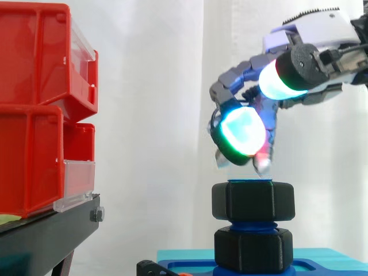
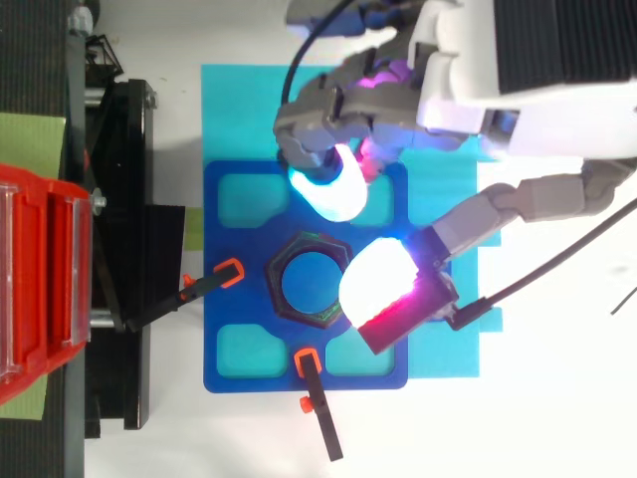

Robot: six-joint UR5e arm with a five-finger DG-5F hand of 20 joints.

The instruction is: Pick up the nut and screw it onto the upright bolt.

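A black nut (image 1: 253,201) sits on the top of the upright blue bolt (image 1: 253,225), level, with a second black nut (image 1: 253,250) lower down at the bolt's foot. From above the nut (image 2: 279,291) is a hexagonal ring around the bolt's blue end (image 2: 312,284). My hand (image 1: 322,34) hangs just above and to the right of the nut, open, fingers loosely bent and spread. Its glowing fingertips (image 1: 244,132) stay a little clear of the nut's top. In the top view one pad (image 2: 333,189) lies behind the nut and the other pad (image 2: 383,279) covers its right edge.
The bolt stands on a blue fixture plate (image 2: 229,299) on a cyan mat (image 2: 239,110). Two black clamps with orange tips (image 2: 214,281) (image 2: 317,398) reach onto the plate from the left and front. Red bins (image 1: 34,109) on a black stand (image 1: 52,230) fill the left.
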